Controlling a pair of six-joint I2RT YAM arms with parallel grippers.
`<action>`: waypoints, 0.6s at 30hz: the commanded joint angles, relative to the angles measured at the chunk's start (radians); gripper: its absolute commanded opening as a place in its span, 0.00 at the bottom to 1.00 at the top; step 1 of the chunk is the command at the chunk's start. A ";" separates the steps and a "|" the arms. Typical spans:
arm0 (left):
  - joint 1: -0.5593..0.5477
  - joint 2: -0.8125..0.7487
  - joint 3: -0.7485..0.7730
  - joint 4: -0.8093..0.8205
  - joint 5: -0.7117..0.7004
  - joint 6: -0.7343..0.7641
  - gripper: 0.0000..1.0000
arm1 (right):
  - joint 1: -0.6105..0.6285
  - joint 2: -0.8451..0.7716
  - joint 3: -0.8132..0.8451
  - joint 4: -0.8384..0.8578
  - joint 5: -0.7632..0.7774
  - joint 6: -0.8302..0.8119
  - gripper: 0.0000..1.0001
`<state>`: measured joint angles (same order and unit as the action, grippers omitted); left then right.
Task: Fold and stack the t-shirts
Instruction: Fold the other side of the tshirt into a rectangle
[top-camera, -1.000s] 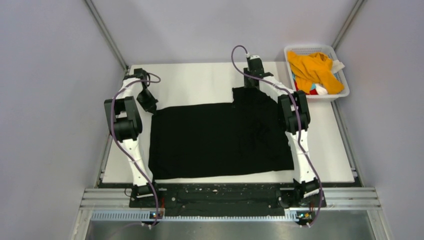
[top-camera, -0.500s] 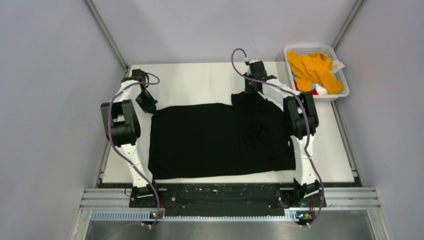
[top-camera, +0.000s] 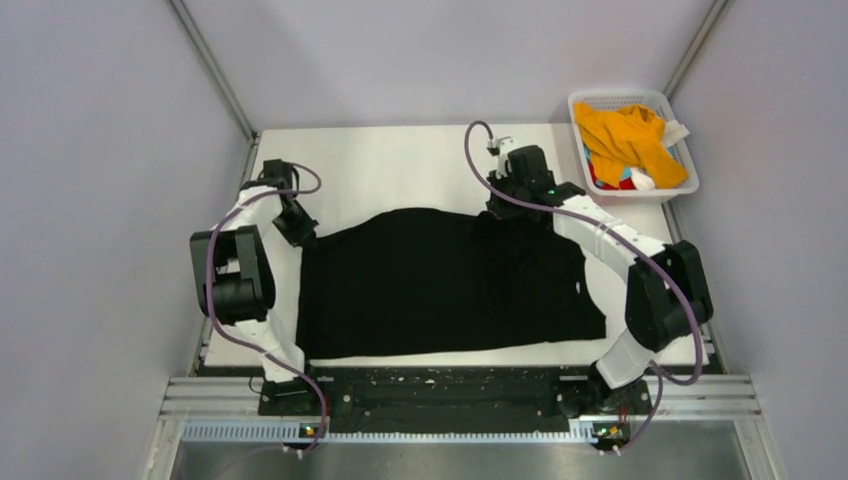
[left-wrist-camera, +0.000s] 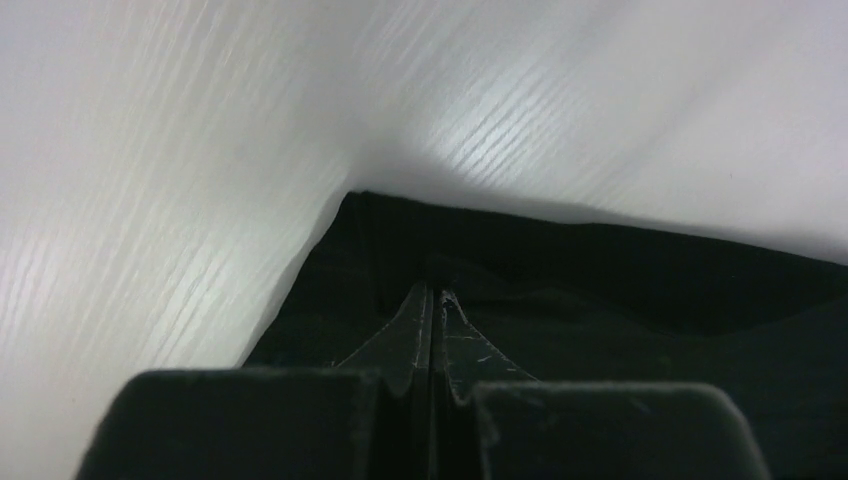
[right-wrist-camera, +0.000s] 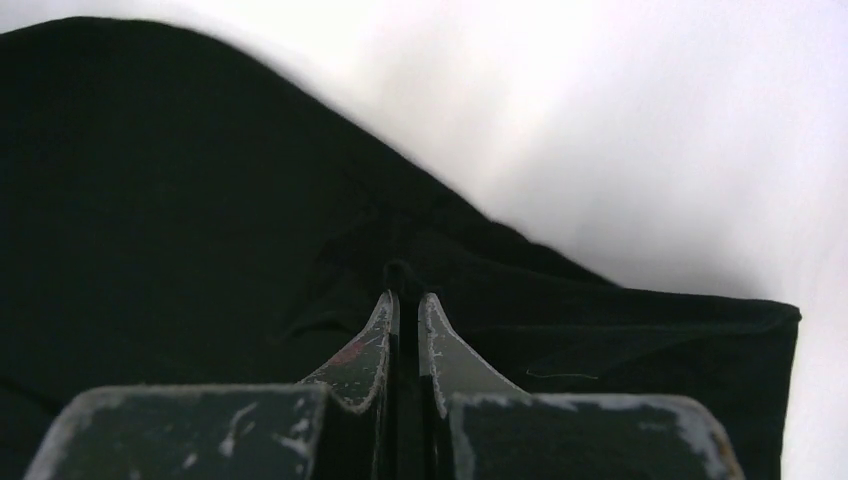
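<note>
A large black t-shirt (top-camera: 440, 285) lies spread over the middle of the white table. My left gripper (top-camera: 305, 237) is shut on the black t-shirt's far left corner; the left wrist view shows the jaws pressed together on the black cloth (left-wrist-camera: 600, 290). My right gripper (top-camera: 497, 208) is shut on the shirt's far edge right of centre; the right wrist view shows black cloth (right-wrist-camera: 200, 200) pinched between the jaws. An orange-yellow t-shirt (top-camera: 625, 135) with bits of red, blue and white fabric lies in the basket at the far right.
A white plastic mesh basket (top-camera: 685, 180) stands at the table's far right corner. White table surface (top-camera: 380, 170) shows beyond the shirt. Grey walls and metal frame rails close in the left, right and back sides.
Both grippers have pulled the shirt's far edge toward the near side. The right arm swung its elbow out to the right; the far-right part of the shirt has been raised.
</note>
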<state>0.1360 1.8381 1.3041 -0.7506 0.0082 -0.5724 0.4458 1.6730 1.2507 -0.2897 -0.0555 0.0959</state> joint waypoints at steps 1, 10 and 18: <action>-0.004 -0.154 -0.062 0.056 -0.047 -0.029 0.00 | 0.013 -0.173 -0.085 -0.020 0.035 0.013 0.00; -0.006 -0.343 -0.222 0.077 -0.069 -0.058 0.00 | 0.013 -0.420 -0.207 -0.120 0.127 0.032 0.00; -0.006 -0.465 -0.321 0.082 -0.111 -0.084 0.00 | 0.013 -0.558 -0.249 -0.245 0.137 0.044 0.00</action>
<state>0.1341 1.4479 1.0176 -0.6998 -0.0685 -0.6315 0.4572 1.1927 1.0084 -0.4545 0.0486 0.1272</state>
